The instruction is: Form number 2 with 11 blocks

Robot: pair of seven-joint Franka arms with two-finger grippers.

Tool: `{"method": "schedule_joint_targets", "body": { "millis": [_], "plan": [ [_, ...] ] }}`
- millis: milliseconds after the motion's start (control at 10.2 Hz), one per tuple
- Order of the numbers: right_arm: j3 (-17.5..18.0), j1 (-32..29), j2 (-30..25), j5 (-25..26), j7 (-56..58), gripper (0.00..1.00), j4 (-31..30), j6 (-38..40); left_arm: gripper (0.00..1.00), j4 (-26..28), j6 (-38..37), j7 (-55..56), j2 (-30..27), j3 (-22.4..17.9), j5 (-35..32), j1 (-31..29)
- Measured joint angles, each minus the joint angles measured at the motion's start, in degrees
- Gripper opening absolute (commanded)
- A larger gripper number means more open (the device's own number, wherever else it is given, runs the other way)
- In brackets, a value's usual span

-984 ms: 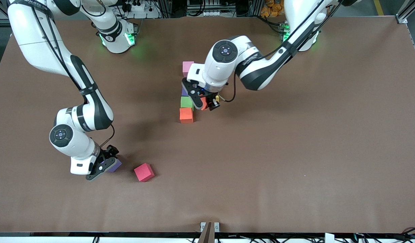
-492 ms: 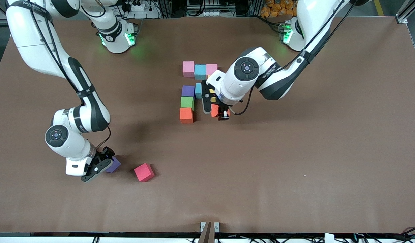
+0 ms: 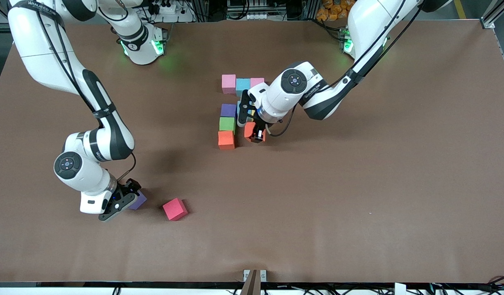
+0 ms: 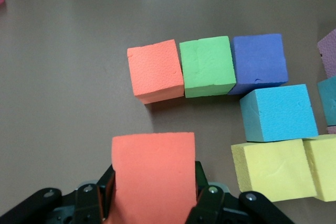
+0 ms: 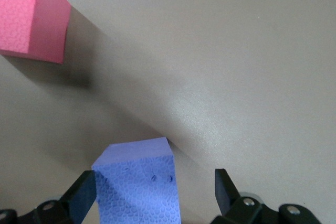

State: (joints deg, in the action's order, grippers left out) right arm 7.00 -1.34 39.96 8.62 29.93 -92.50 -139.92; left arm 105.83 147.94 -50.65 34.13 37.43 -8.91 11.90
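Note:
My left gripper (image 3: 254, 133) is shut on an orange block (image 3: 248, 129), also seen in the left wrist view (image 4: 153, 174), and holds it well above the table beside the column's orange block (image 3: 226, 139). The partial number 2 has a pink (image 3: 228, 83), light blue (image 3: 243, 87), pink (image 3: 257, 81) row, then purple (image 3: 228, 110), green (image 3: 227, 123) and orange in a column. The left wrist view shows a light blue block (image 4: 278, 113) and two yellow blocks (image 4: 268, 170). My right gripper (image 3: 128, 199) is open around a loose purple block (image 5: 139, 184) on the table.
A red cube (image 3: 175, 209) lies on the table beside the purple block, toward the left arm's end; it also shows in the right wrist view (image 5: 31, 17). The left arm's wrist covers part of the digit in the front view.
The left gripper swung with the orange block toward the left arm's end, then came back closer to the column's orange block. The right gripper shifted slightly at the purple block.

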Motion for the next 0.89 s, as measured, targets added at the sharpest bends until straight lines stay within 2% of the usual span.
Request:
{"method": "schedule_joint_targets", "body": {
  "millis": [295, 787, 886],
  "plan": [
    [0.14, 0.08, 0.02, -0.68, 0.00, 1.00, -0.13, 0.12, 0.01, 3.06, 7.42, -1.25, 1.54, -0.03, 0.00, 0.01],
    [0.09, 0.02, 0.87, -0.69, 0.01, 1.00, -0.85, 0.14, 0.01, 4.41, 17.39, -1.29, 5.92, -0.24, 0.00, 0.73],
    [0.08, -0.01, 0.87, -0.69, 0.01, 0.69, -1.09, 0.11, 0.01, 4.66, 19.20, -1.29, 6.82, -0.47, 0.01, 1.14]
  ]
}}
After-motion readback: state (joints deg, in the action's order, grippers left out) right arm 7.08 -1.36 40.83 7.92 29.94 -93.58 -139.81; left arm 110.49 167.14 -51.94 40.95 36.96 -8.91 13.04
